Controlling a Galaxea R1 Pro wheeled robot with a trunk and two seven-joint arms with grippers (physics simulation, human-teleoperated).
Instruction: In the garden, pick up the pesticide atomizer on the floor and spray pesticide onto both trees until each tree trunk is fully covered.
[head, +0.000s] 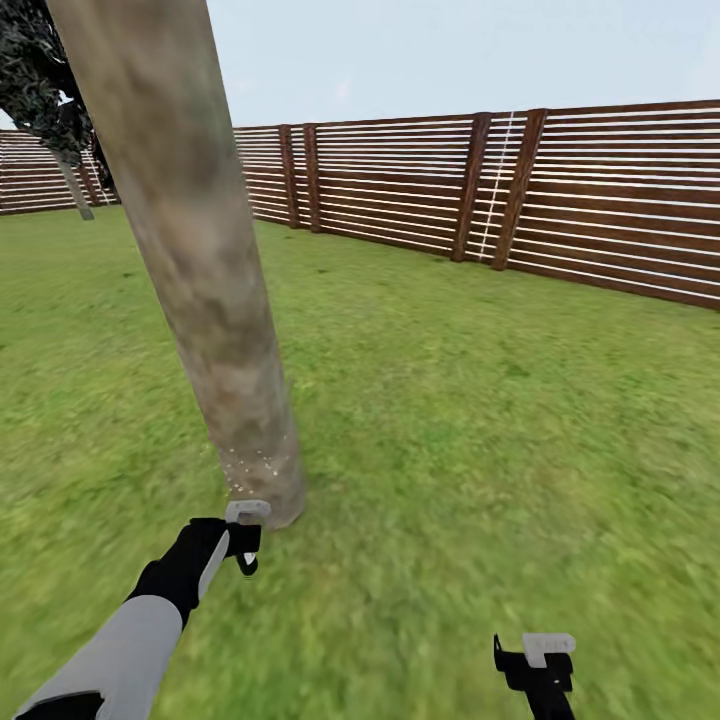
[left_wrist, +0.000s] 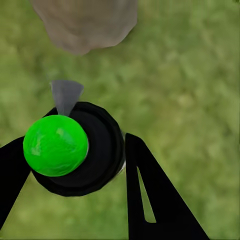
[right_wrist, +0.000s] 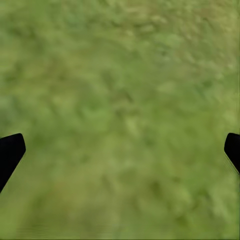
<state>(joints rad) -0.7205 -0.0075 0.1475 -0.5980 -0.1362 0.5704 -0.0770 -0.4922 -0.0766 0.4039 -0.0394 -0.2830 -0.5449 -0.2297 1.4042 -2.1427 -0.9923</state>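
In the head view, my left end effector (head: 247, 545) sits at lower left of the frame, just beside the flared base of one tree trunk (head: 190, 250), which leans from upper left down to the lawn (head: 480, 400). In the left wrist view, the two black fingers (left_wrist: 150, 200) are clamped on the pesticide atomizer (left_wrist: 80, 150), a dark round body seen end-on with a bright green cap and a pale grey cone pointing at the trunk base (left_wrist: 85, 22). White specks of pesticide (head: 250, 465) dot the lowest part of the trunk. My right end effector (head: 535, 665) hangs at lower right, its fingers (right_wrist: 10, 152) spread apart over bare grass. One slatted fence (head: 500, 190) runs behind; one dark tree (head: 40, 90) stands at upper left.
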